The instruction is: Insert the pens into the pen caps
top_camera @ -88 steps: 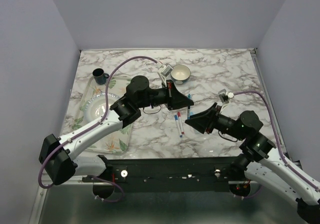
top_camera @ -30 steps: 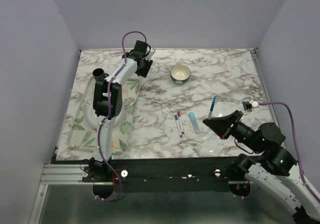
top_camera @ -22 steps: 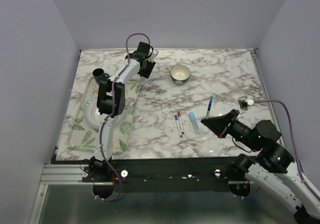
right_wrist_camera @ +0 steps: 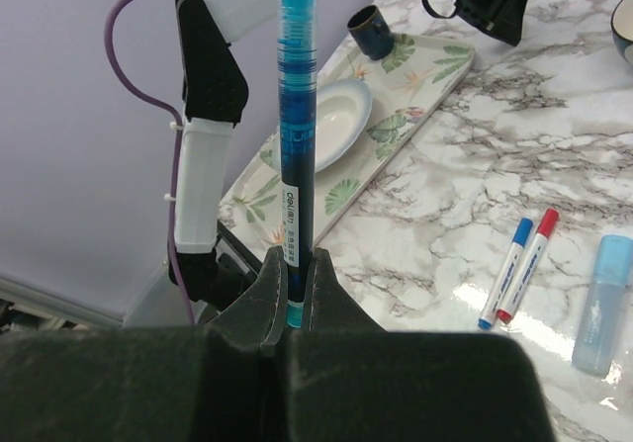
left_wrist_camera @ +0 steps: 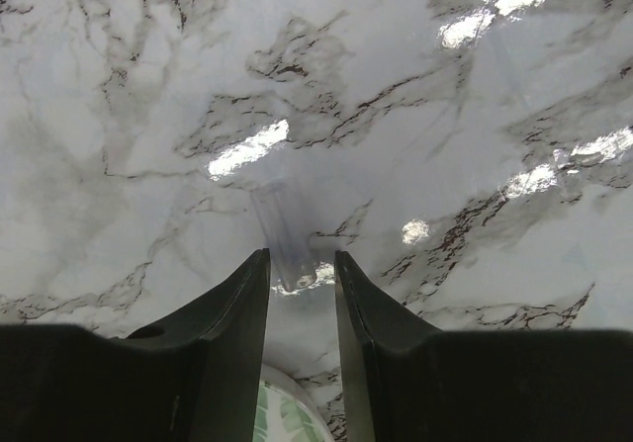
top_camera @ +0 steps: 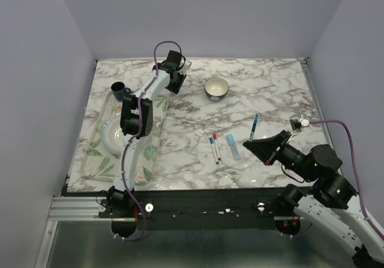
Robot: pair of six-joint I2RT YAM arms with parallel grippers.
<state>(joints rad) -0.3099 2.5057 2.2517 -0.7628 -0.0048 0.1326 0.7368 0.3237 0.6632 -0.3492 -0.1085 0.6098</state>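
My right gripper is shut on the low end of a dark blue pen and holds it up above the table. Two white pens, one blue-tipped and one red-tipped, lie side by side at mid table beside a pale blue marker. My left gripper reaches to the far back left. It is open, with a small translucent pen cap lying on the marble just past its fingertips. No other loose caps show.
A leaf-patterned tray on the left holds a white plate and a dark mug. A bowl stands at the back centre. The left arm stretches over the tray.
The left arm has swung from the table's middle to the far back left. The right gripper has moved a little to the right with the dark blue pen.
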